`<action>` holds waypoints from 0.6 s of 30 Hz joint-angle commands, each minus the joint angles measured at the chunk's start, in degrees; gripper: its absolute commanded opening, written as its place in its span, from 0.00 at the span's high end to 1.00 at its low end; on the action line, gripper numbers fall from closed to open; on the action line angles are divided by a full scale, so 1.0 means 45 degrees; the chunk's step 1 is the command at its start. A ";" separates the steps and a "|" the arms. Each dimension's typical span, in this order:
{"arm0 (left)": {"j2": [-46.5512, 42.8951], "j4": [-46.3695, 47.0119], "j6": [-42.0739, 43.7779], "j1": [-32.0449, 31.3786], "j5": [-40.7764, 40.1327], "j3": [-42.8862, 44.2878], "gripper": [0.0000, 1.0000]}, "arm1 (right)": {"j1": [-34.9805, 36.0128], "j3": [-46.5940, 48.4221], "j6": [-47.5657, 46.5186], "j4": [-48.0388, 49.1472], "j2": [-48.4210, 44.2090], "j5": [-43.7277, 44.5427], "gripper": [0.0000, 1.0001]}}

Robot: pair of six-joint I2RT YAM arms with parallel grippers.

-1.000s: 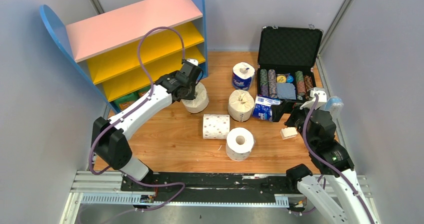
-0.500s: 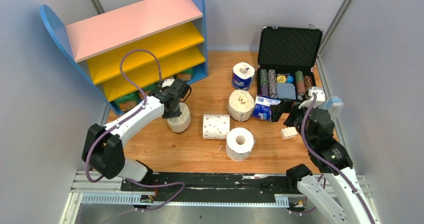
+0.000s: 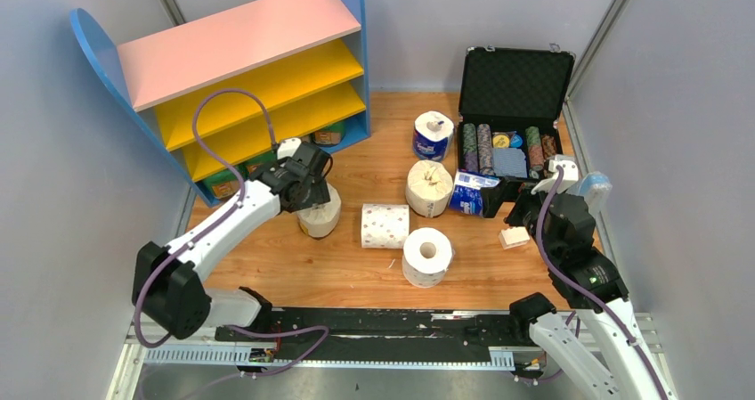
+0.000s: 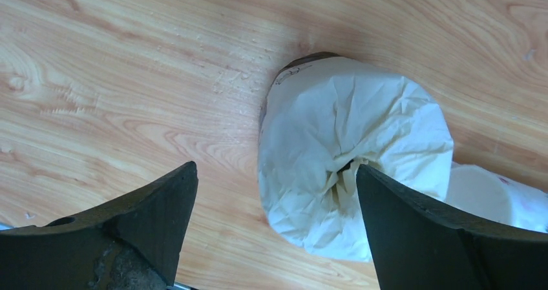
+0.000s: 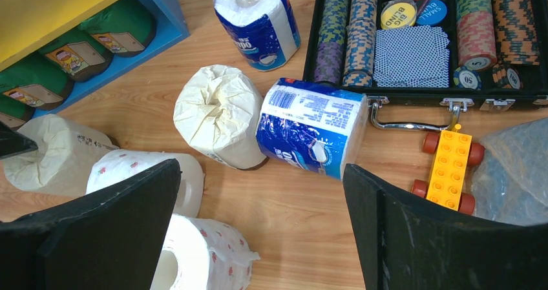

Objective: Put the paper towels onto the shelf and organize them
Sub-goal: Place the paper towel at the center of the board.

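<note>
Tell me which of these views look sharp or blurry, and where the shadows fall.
Top external: evenly lit, sharp, soft shadows. Left wrist: cream-wrapped roll crisp, small shadow behind it, dark fingers close and soft. Right wrist: rolls and poker case sharp, near fingers black and featureless.

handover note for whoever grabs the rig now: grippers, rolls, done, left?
Left gripper: open above a cream roll that stands on the table, holding nothing.
Right gripper: open, empty, near the poker case.
Done: green-wrapped rolls sit on the bottom tier of the shelf.
Left: six rolls are on the table: two cream, two blue-printed, and two white.
</note>
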 commanded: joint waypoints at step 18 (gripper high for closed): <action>-0.5567 0.5186 0.2335 -0.0018 0.6211 -0.5737 0.00 | 0.0053 0.0030 0.0200 0.0284 0.0042 -0.0045 0.00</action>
